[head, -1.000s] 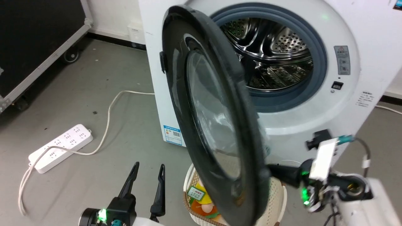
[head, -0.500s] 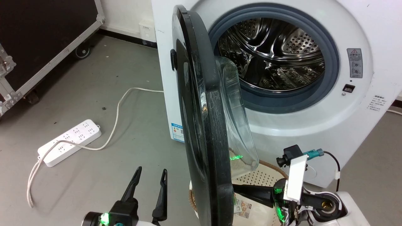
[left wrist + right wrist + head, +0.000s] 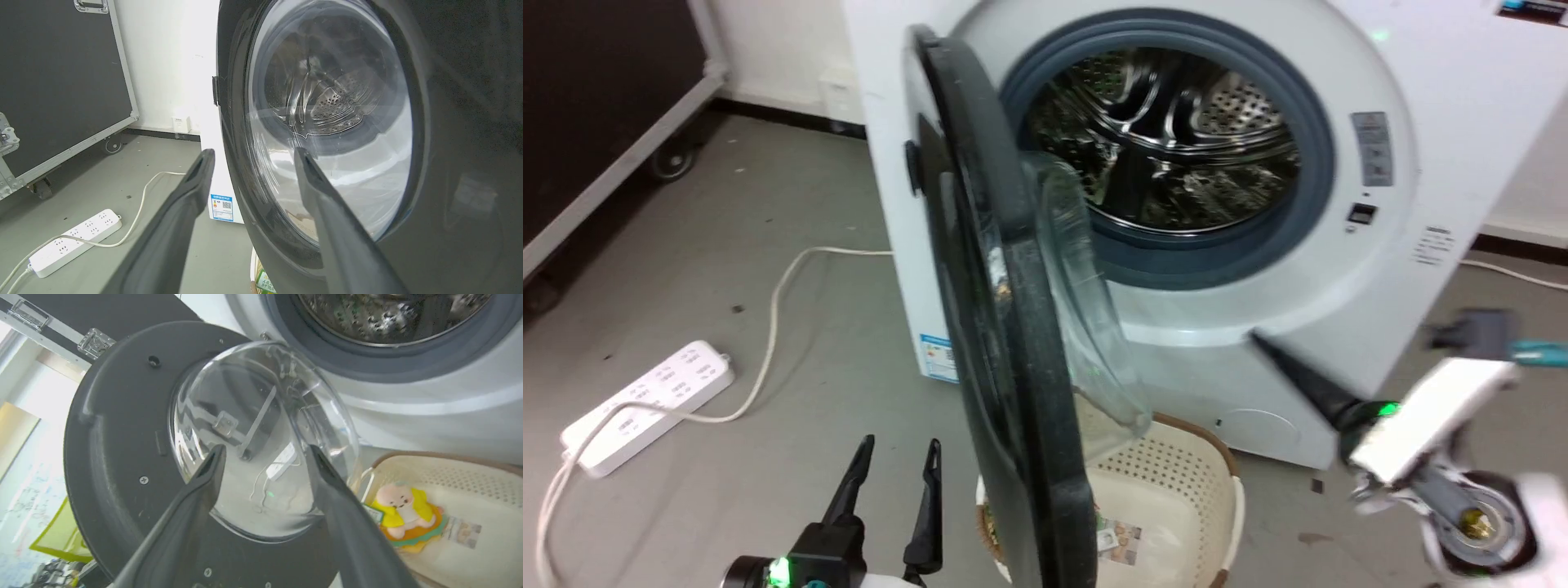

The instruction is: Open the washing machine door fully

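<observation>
**Door standing out from the washer, an unladen gripper on either face**

The washing machine door (image 3: 1013, 327) is swung out on its hinge and stands edge-on in the head view, roughly square to the front of the washing machine (image 3: 1339, 286), whose steel drum (image 3: 1168, 139) lies exposed. The left gripper (image 3: 253, 153) faces the door's outer side. Its fingers are spread, with nothing between them, and the glass window lies just ahead and to the right of its fingertips. The right gripper (image 3: 265, 451) faces the inner side, with its fingers likewise spread and empty. The bulging glass bowl lies ahead of them, apart from the tips. A cream laundry basket (image 3: 470, 477) holding a plush toy (image 3: 404, 514) sits lower than this gripper. A white power strip (image 3: 77, 239) lies on the floor to the left of the left gripper.
</observation>
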Available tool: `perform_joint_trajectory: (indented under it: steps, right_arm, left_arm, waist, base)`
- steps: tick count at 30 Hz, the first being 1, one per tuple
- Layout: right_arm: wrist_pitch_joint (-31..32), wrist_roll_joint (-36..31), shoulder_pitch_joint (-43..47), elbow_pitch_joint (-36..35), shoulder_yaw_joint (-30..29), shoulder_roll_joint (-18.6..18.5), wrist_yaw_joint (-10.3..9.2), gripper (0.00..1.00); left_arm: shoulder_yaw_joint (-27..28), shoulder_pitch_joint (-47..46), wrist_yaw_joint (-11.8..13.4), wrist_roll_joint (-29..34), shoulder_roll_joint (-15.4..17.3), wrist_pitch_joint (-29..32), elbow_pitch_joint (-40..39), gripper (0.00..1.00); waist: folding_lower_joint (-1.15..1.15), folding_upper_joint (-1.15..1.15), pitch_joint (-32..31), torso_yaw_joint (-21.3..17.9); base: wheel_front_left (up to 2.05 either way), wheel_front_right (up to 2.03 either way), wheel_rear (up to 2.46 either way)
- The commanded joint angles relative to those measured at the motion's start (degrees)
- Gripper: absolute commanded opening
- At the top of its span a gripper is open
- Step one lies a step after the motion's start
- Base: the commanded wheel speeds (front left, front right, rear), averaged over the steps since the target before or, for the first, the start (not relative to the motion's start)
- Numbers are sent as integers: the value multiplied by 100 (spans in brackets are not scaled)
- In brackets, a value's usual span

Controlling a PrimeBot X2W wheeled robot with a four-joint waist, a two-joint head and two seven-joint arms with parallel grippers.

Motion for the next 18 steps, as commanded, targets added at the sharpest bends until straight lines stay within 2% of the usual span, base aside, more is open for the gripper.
perform_joint_trajectory:
  steps: [1,3,4,5,8,13,18]
  right_arm:
    - [-200,-202,138,-138,3,-109,7,100]
    - [-921,-890,331,-582,138,-431,7,100]
    - [-1709,-1591,567,-806,224,-734,7,100]
    - [-2105,-1940,681,-879,278,-873,7,100]
    - [-3195,-2984,1084,-814,125,-1051,7,100]
    - [-4284,-4214,1765,-582,-384,-567,7,100]
    - [-4637,-4965,2278,-527,-684,-1,7,100]
  left_arm:
    - [36,37,-11,-24,10,-30,-19,100]
    - [79,29,-43,-21,11,-30,-27,100]
    - [135,45,-72,-22,18,-30,-45,100]
    - [168,58,-87,-23,24,-30,-57,100]
    - [271,130,-129,-29,42,-30,-105,100]
    - [465,308,-205,-45,70,-30,-190,100]
    - [573,468,-300,-15,70,-30,-295,100]
  waist:
    - [0,0,10,-125]
    - [0,0,18,-228]
    - [0,0,15,-334]
    - [0,0,15,-385]
    - [0,0,-2,-522]
    - [0,0,-22,-726]
    - [0,0,-43,-837]
  base:
    - [0,0,0]
    - [0,0,0]
    - [0,0,0]
    - [0,0,0]
    - [0,0,0]
    - [0,0,0]
    - [0,0,0]
